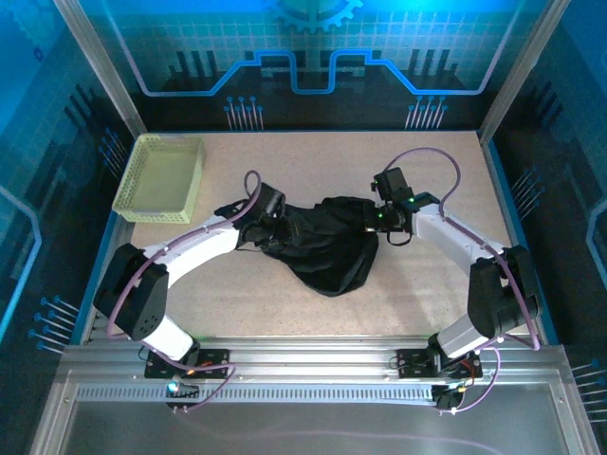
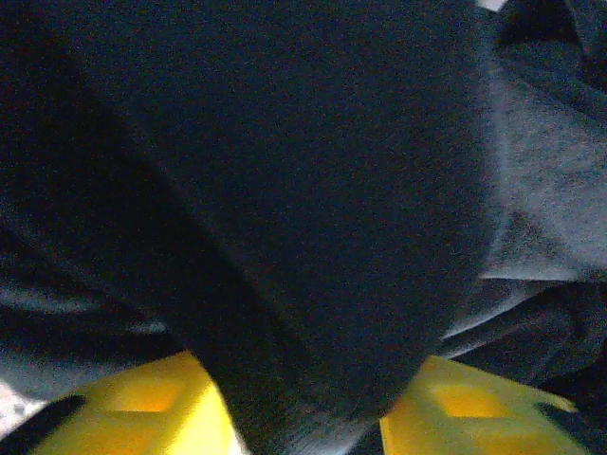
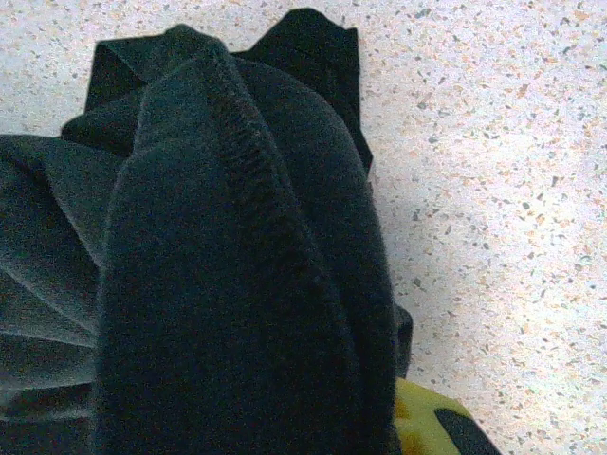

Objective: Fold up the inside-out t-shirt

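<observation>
Table (image 1: 313, 161), centre: black t-shirt (image 1: 327, 242), bunched, long axis L–R between both grippers, loose lobe pointing to near edge; raised seam (image 3: 248, 156) faces out. Basket (image 1: 161, 177) at far-left corner. R gripper (image 1: 373, 219) clenched on t-shirt's right end. L gripper (image 1: 268, 214): fingers (image 2: 142, 403) astride cloth, grip cannot be told.

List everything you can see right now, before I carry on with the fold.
t-shirt: one, black, bunched up mid-table between the two grippers
basket: one, pale yellow-green mesh, far left corner of the table, apart from the t-shirt
table: one, speckled beige, under everything
left arm: one, white and black with a purple cable, reaching in from the near edge
right arm: one, same colours, reaching in from the near edge
left gripper: one, yellow fingers, at the t-shirt's left side, fabric hanging between them, grip unclear
right gripper: one, at the t-shirt's right edge, shut on the fabric
</observation>
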Controlling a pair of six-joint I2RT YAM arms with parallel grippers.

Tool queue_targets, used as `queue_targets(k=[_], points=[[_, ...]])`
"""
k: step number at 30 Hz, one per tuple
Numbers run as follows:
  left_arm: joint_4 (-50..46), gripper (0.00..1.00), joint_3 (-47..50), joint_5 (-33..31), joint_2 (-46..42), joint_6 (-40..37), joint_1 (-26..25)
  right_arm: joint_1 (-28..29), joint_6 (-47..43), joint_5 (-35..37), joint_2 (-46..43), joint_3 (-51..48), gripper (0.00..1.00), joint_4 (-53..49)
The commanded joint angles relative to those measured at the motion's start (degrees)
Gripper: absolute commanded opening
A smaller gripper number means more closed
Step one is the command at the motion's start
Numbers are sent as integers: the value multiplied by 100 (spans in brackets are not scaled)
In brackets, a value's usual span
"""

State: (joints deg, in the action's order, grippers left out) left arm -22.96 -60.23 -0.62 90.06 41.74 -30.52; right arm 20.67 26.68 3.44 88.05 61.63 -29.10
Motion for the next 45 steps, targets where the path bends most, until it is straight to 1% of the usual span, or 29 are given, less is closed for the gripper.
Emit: queue_targets(k=[1, 4, 6, 8, 12, 15, 17, 19, 20, 21, 23, 25, 26, 27, 29, 31, 32, 33, 35, 36, 38, 39, 40, 43, 45], points=[[204, 24, -226, -41, 53, -20, 96, 36, -31, 235, -228, -59, 0, -40], [169, 0, -209, 19, -178, -57, 346, -109, -106, 362, -377, 13, 0, -201], [137, 0, -200, 196, -485, -122, 628, -343, -190, 380, -509, 148, 0, -391], [45, 0, -275, 364, -915, -226, 944, -689, -322, 206, -732, 377, 0, -615], [-222, 0, -781, 856, -1913, -297, 1844, -1362, -512, -116, -1333, 1096, 0, -1027], [-260, 0, -1158, 1140, -2476, -184, 2556, -1803, -529, -285, -1746, 1609, 0, -1214], [-235, 0, -1285, 1374, -2683, 17, 3043, -2075, -517, -410, -1994, 1832, 0, -1262], [-45, 0, -1299, 1962, -2739, 334, 3580, -2325, -514, -529, -2229, 1936, 0, -1233], [87, 0, -1264, 2176, -2730, 492, 3768, -2413, -521, -552, -2302, 1947, 0, -1198], [201, 0, -1200, 2365, -2651, 642, 3841, -2463, -515, -587, -2349, 1927, 0, -1137], [223, 0, -1178, 2622, -2290, 640, 3807, -2475, -541, -768, -2225, 1881, 1, -1075], [-128, 0, -1183, 2668, -1718, 496, 3690, -2405, -506, -899, -1849, 1801, 0, -1085], [-381, 0, -1230, 2624, -1395, 303, 3609, -2354, -515, -796, -1650, 1713, 0, -1040], [-751, 0, -1334, 2471, -1055, 73, 3515, -2295, -478, -554, -1318, 1661, 0, -1098], [-1174, 0, -1407, 2082, -516, -248, 3289, -2196, -476, -111, -675, 1757, 0, -1283], [-1285, 0, -1428, 1936, -144, -400, 3092, -2050, -544, 437, -146, 1918, 0, -1316], [-1279, 0, -1412, 1864, -44, -462, 3006, -1995, -566, 593, 7, 1987, 2, -1301], [-1350, 0, -1463, 1680, 32, -523, 2896, -1934, -577, 761, 142, 2086, 10, -1300], [-1465, 0, -1595, 1350, 143, -646, 2712, -1804, -587, 1129, 317, 2306, 38, -1406], [-1547, 0, -1691, 1237, 205, -686, 2667, -1712, -597, 1359, 352, 2416, 49, -1501], [-1547, 0, -1783, 1179, 281, -710, 2645, -1469, -764, 1508, 272, 2410, 62, -1467], [-1555, 0, -1816, 1119, 320, -710, 2640, -1298, -842, 1605, 169, 2322, 67, -1429], [-1581, 0, -1866, 1056, 355, -711, 2639, -1142, -897, 1613, 95, 2215, 69, -1410], [-1588, 0, -1953, 942, 423, -741, 2639, -649, -934, 1032, -155, 1671, 72, -1200], [-1626, 0, -2014, 845, 505, -772, 2644, -180, -869, 613, -268, 1084, 72, -846]])
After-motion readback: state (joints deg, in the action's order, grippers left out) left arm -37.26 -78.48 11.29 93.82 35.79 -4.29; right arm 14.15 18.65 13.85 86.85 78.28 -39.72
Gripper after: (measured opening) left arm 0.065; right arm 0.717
